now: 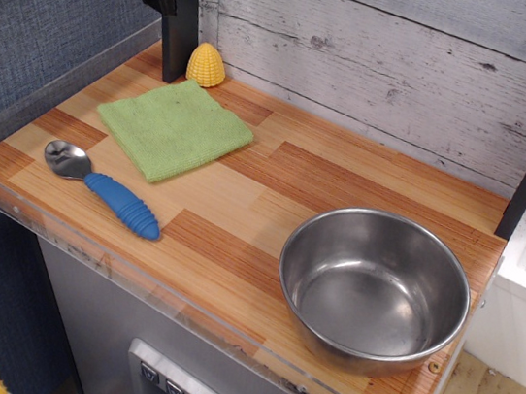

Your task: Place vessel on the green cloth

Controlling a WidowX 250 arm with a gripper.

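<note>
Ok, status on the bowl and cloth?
Gripper at back-left corner, jaws hidden. Bowl front right, untouched. Green cloth bare. Spoon beside cloth.

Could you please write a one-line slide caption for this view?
Steel bowl sits apart from the green cloth; spoon and toy corn nearby.
</note>
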